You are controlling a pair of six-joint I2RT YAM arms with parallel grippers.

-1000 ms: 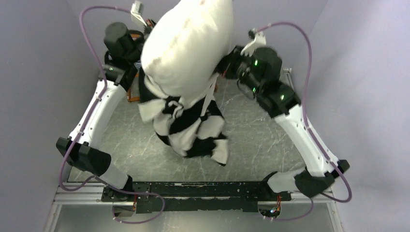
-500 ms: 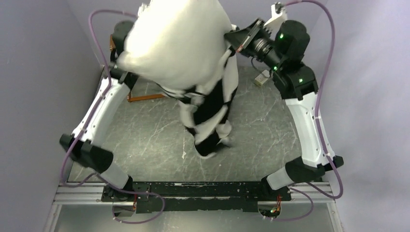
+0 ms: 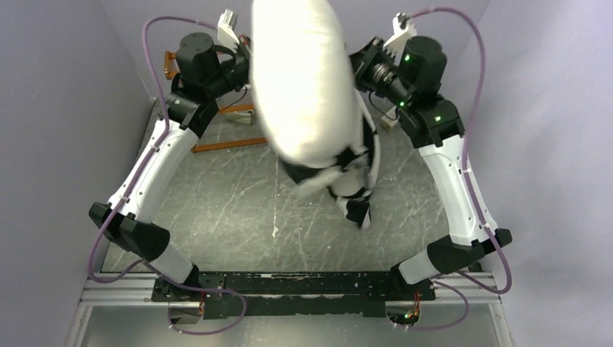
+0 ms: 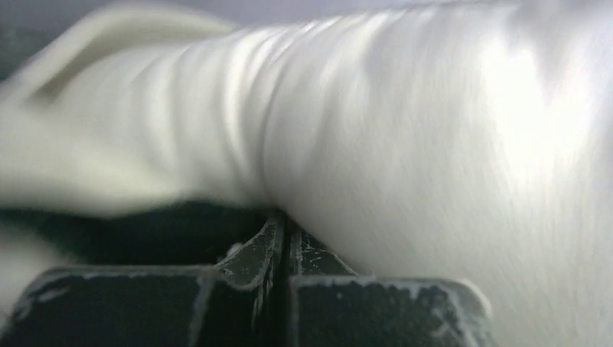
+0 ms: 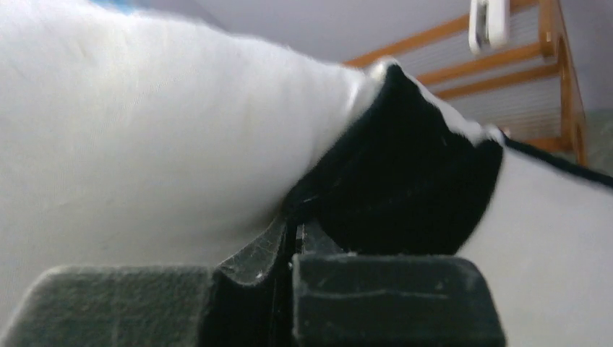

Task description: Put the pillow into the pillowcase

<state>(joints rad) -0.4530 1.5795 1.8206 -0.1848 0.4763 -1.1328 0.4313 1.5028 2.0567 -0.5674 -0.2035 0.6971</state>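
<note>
The plump white pillow point(image 3: 303, 79) hangs high over the back of the table, end-on and tall, between both grippers. The black-and-white checkered pillowcase point(image 3: 354, 188) is bunched around its lower end and dangles toward the table. My left gripper point(image 3: 249, 69) is pressed against the bundle's left side. Its jaws are shut, with white plush and a dark fold at the tips point(image 4: 284, 224). My right gripper point(image 3: 356, 65) is on the opposite side, shut on a black-and-white fold of the pillowcase point(image 5: 405, 166). Blurred white cloth point(image 4: 434, 144) fills the left wrist view.
An orange wooden rack point(image 3: 217, 144) lies on the grey table at the back left and also shows behind the cloth point(image 5: 506, 65). A small pale object point(image 3: 390, 121) sits under the right arm. Purple walls close in on both sides, with a black frame bar point(image 3: 289, 282) at the near edge.
The bundle has swung to the right and the pillow has turned narrow and upright. The left arm has come up into view beside it, and the hanging pillowcase has shifted right.
</note>
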